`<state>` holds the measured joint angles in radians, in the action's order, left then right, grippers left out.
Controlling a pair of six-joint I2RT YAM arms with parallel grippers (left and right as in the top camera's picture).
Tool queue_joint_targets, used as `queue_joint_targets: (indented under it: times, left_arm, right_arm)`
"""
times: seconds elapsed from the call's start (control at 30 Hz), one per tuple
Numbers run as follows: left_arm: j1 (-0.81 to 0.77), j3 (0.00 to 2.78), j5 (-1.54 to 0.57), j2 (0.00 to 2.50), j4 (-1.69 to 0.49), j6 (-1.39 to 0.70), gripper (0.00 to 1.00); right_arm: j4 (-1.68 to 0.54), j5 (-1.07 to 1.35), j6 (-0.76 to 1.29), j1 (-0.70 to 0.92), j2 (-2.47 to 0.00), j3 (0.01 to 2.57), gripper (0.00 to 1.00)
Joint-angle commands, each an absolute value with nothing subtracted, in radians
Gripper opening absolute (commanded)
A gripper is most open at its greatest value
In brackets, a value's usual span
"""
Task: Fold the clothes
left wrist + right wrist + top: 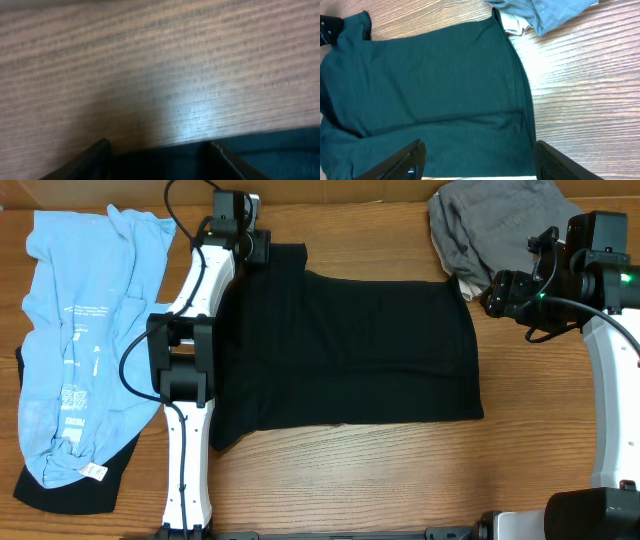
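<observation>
Seemingly pre-grasp: left hand (256, 248), apart, at the shirt (350, 350) sleeve; right hand (495, 292), apart, near its hem; next both should pinch fabric.

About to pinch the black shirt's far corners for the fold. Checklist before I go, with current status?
1. Black T-shirt spread flat: ok.
2. Left gripper at far left sleeve, jaws apart: ok.
3. Fabric between left fingers: only the edge shows; cannot tell.
4. Right gripper open, holding nothing, over shirt: ok.
5. Grey garment lies against shirt's far right corner: not ok.
6. Light blue tee off to the side: ok.
</observation>
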<state>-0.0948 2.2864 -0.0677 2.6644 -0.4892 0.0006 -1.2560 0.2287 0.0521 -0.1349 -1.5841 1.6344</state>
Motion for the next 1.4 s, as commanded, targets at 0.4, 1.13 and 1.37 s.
queue_joint_targets:
  times: [0.4,1.13,1.37]
  left_arm:
    - [-0.085,2.336,-0.102,2.646,-0.496,-0.03,0.04]
    - [-0.089,2.385,-0.102,2.326,-0.81,-0.03,0.04]
    - [-0.105,2.385,-0.101,2.326,-0.812,-0.03,0.04]
  right_arm:
    - [-1.238,0.234,0.052,-0.13,-1.586,1.642,0.63]
    - [-0.738,-0.022,0.051,-0.014,-2.048,1.642,0.61]
    - [-0.699,-0.014,0.051,0.014,-2.122,1.642,0.57]
